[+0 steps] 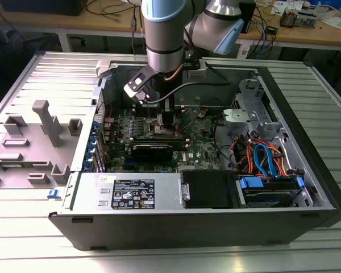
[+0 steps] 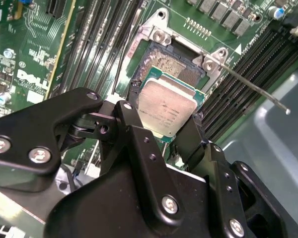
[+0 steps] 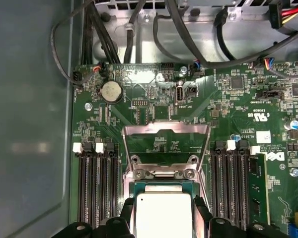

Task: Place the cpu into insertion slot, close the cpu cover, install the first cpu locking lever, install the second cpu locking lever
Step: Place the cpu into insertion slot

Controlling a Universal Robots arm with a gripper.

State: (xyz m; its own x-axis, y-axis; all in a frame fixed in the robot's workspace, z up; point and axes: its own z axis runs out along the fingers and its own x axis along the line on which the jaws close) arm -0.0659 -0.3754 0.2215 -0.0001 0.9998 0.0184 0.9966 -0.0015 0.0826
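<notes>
While the cpu [image 2: 167, 105] is held between the two black fingers [image 2: 139, 144] of the gripper [image 2: 165, 118], it is seen in the second wrist view just over the near edge of the insertion slot [image 2: 171, 67]. The jaws are closed on two opposite sides of the cpu. Whether the cpu already touches the slot cannot be told. The dark centre of the slot lies uncovered on the far side of the cpu. A thin metal lever [image 2: 258, 91] sticks out from one corner of the slot, clear of the board.

In the first wrist view the cpu cover [image 3: 166, 129] is seen swung up and back on the far side of the slot, with the green motherboard [image 3: 228, 99] showing through its window. Black memory slots [image 3: 97, 188] run along both sides of the slot.

In the exterior view the arm [image 1: 165, 34] is seen reaching down into the open computer case [image 1: 204, 227], toward the far side of the motherboard. A grey fixture [image 1: 45, 122] stands on the table, outside the case, at the exterior view's left.
</notes>
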